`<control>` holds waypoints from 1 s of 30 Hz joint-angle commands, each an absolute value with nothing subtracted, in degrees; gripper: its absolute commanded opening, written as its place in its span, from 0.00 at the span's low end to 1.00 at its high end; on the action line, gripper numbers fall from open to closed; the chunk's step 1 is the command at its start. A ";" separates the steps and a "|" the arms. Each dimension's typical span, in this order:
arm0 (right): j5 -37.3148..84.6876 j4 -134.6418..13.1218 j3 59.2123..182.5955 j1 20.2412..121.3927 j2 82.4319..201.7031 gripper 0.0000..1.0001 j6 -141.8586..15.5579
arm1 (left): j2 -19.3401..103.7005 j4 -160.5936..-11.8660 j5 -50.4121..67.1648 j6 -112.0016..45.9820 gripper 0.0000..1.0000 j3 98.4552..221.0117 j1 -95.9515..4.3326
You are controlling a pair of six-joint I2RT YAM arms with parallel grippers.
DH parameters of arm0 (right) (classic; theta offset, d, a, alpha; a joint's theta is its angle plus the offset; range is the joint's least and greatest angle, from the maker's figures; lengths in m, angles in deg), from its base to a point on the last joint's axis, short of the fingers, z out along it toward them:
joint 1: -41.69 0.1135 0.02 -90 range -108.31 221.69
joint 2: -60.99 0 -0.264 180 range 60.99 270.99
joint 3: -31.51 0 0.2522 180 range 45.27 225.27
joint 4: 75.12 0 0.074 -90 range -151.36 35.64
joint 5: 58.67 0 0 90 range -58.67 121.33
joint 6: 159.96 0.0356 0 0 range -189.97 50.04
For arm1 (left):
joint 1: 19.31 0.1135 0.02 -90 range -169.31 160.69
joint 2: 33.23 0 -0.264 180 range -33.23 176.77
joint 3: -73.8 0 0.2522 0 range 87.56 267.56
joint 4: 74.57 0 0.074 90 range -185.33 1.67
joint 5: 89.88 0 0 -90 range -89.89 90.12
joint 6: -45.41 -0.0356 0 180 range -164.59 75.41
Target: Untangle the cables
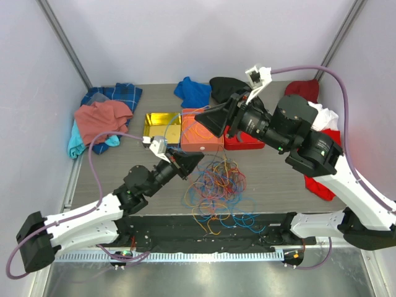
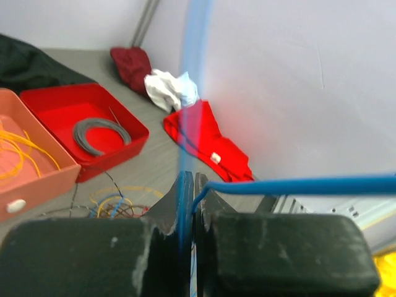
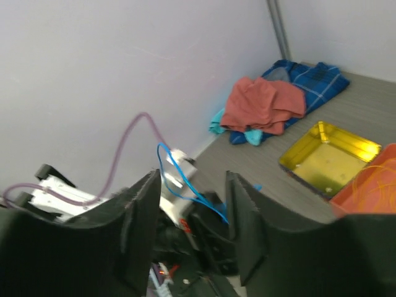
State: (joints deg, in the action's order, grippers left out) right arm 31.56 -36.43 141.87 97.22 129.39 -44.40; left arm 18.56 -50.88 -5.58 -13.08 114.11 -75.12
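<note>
Holding a blue cable [image 2: 297, 184] clamped in my left jaws; strand climbs toward frame top (long axis near vertical). Right jaws parted, empty. The cables [image 1: 216, 189] heap lower-centre on the table [image 1: 278, 179], slightly to the right.

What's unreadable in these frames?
- Left wrist: blue cable, pinched in the left gripper, blurs near the lens and runs off the top and right edges; ends unseen.
- Top: cable pile strands too thin to tell which crosses which.
- Top: right arm covers most of the red tray.
- Right wrist: blurred; open right gripper shows no pile.
</note>
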 commanded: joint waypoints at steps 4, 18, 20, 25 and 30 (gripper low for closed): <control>43.79 -35.43 136.33 97.50 120.60 0.73 -45.71 | 8.88 -72.98 -18.41 -20.84 0.00 130.41 -75.21; 46.27 -38.50 113.40 97.50 111.61 0.78 -43.43 | 22.22 -98.97 -21.06 -31.05 0.00 175.88 -75.21; 45.31 -39.29 111.46 97.59 111.35 0.78 -42.72 | 23.54 -99.14 -21.50 -32.28 0.00 179.04 -75.30; 45.30 -40.79 107.41 97.59 109.68 0.77 -41.75 | 28.90 -101.77 -25.37 -37.81 0.00 188.45 -75.21; 47.06 -40.88 104.78 97.50 106.17 0.76 -41.31 | 34.00 -105.90 -36.34 -39.76 0.00 192.06 -75.12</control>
